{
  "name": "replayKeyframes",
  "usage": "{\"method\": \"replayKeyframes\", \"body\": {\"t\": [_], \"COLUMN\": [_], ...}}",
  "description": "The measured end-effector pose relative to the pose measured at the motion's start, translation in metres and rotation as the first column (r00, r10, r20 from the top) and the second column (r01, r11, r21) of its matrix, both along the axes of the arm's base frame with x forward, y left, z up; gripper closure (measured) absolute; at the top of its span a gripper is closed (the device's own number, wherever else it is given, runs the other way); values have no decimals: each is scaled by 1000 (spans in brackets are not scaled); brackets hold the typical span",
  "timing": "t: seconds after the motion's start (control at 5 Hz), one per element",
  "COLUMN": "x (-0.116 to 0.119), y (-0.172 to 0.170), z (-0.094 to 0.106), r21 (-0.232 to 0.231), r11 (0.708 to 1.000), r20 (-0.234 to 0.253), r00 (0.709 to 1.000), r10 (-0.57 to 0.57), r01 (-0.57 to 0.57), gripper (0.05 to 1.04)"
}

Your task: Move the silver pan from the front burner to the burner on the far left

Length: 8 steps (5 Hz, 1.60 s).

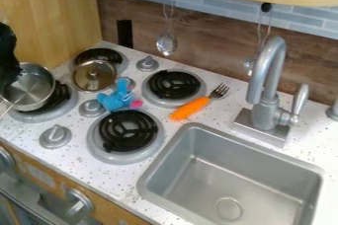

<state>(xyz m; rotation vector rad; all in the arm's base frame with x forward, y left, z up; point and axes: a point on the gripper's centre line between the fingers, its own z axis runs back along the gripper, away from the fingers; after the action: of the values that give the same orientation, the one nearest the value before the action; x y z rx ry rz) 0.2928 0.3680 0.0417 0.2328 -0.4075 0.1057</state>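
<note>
The oven front (109, 211) lay nearest the camera, below the bench's (79, 169) front edge. At the bench's left end, the pincer (9, 73) was located at the left rim of the pot (29, 87); whether it was spread, pressed together or pinching the rim could not be determined. The pot was positioned over the left front burner (59, 110), mouth up, an arrangement consistent with heating. Its long axis, taken through the handle, ran obliquely, the handle pointing toward the bench's front left corner. The lid (94, 75) rested at the left rear burner (117, 55), presumably to keep it near the pot. A blue toy (115, 99) lay between the burners. Farther right, the fork (190, 108) lay with its tines toward the back edge, likely so that its orange handle faced the user. The sink (247, 177) occupied the right front area, below the faucet (266, 88).
</note>
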Motion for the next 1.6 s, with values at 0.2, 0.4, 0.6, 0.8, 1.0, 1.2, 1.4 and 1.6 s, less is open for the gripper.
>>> {"method": "replayKeyframes", "body": {"t": [0.2, 0.4, 0.6, 0.8, 1.0, 1.2, 1.4, 1.6], "x": [5, 10, 13, 18, 20, 22, 24, 22], "y": [-2, -7, -8, -12, -14, -17, -21, -32], "z": [-8, -16, -24, -24, -24, -27, -31, -31], "r21": [-2, -3, 16, 26, 24, 31, 28, 11], "r11": [1000, 1000, 1000, 999, 999, 997, 995, 990], "r20": [-25, -52, -76, -81, -79, -73, -62, -39], "r00": [1000, 999, 997, 996, 996, 995, 993, 989], "r10": [3, -6, -8, -23, -40, -65, -97, -143], "r01": [-3, 6, 10, 25, 42, 67, 99, 143], "gripper": [984, 960, 763, 465, 164, 67, 73, 74]}}
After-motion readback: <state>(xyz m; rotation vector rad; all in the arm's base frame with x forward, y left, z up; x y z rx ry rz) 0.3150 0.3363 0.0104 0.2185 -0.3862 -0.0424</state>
